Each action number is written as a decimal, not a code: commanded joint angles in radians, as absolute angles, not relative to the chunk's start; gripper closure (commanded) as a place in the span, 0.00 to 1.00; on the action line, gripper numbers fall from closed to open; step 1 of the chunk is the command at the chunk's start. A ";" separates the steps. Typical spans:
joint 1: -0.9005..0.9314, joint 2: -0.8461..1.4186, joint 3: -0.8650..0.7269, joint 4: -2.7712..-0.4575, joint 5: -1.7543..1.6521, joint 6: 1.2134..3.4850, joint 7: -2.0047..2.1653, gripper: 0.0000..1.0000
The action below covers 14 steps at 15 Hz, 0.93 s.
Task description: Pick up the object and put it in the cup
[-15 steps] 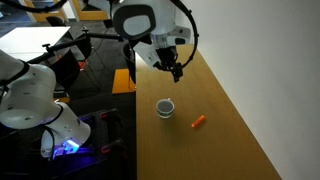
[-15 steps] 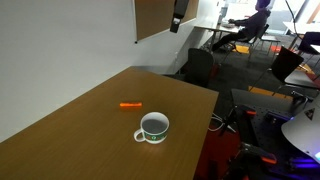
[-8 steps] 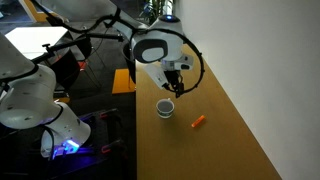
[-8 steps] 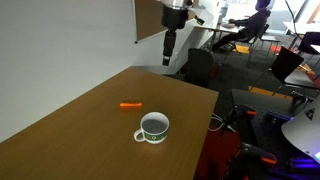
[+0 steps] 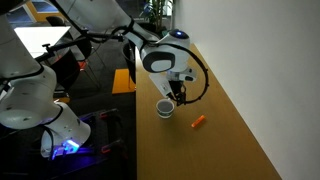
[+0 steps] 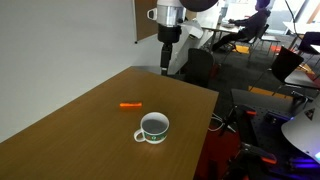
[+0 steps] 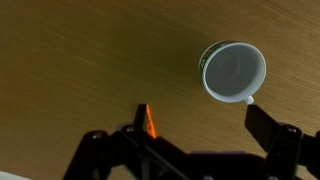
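"Where is the little orange thing?"

"The object [image 7: 147,120] lies flat on the wooden table [image 7: 80,50]. In the wrist view it is low in the frame, a bit left of the middle."

"And the jaws?"

"The gripper [image 7: 180,140] comes in from the bottom edge. Its two dark fingers [image 7: 272,130] are wide apart and hold nothing. The object shows between them. It is much closer to the finger at the lower left than to the one at the lower right. It does not touch either."

"Where is the cup?"

"The cup [image 7: 233,72] stands upright at the upper right of the wrist view, well apart from the object."

"And from outside?"

"In an exterior view the gripper [image 5: 177,96] shows just above the cup [image 5: 165,108] in the frame. The object [image 5: 199,122] lies to the lower right of them. In an exterior view the gripper [image 6: 165,66] is up in the air near the top middle. The object [image 6: 130,105] lies at the middle left, and the cup [image 6: 153,127] is below it, to the right."
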<state>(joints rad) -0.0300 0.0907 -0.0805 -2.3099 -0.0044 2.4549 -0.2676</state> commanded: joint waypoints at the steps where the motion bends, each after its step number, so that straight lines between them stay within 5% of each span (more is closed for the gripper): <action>1: -0.050 0.116 -0.061 -2.282 0.035 2.446 -0.299 0.00; 14: -0.147 0.450 -0.012 -1.934 0.132 2.436 -0.445 0.00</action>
